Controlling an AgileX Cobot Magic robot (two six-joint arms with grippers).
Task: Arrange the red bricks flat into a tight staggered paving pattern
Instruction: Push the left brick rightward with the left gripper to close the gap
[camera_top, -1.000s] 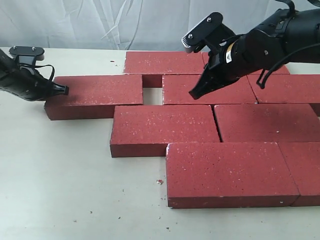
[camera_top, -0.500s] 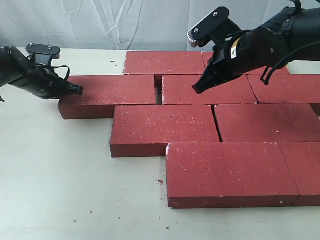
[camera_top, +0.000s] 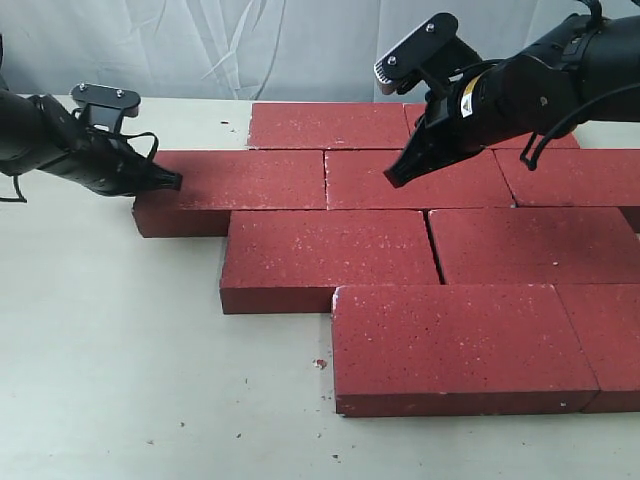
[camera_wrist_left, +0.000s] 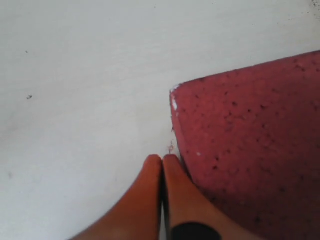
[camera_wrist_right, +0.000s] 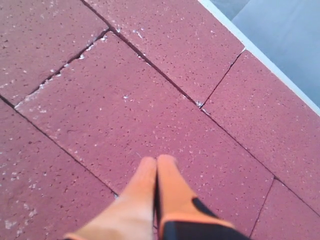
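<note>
The left pincer (camera_top: 176, 182), shut and empty, sits against the outer end of the leftmost brick (camera_top: 240, 180), its arm stretched low over the bench (camera_top: 120, 350). The right pincer (camera_top: 392, 180), also shut, points steeply down at the neighbouring brick (camera_top: 350, 185). The red bricks (camera_top: 400, 250) lie flat in staggered rows with thin seams. The paving looks nearly finished, with perhaps only final nudges left.

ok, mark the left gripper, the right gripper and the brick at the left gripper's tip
left gripper (camera_top: 172, 181): exterior view, on its closed tips.
right gripper (camera_top: 392, 179): exterior view, on its closed tips, over the paving.
leftmost brick (camera_top: 245, 178): exterior view, middle of its top face.
</note>
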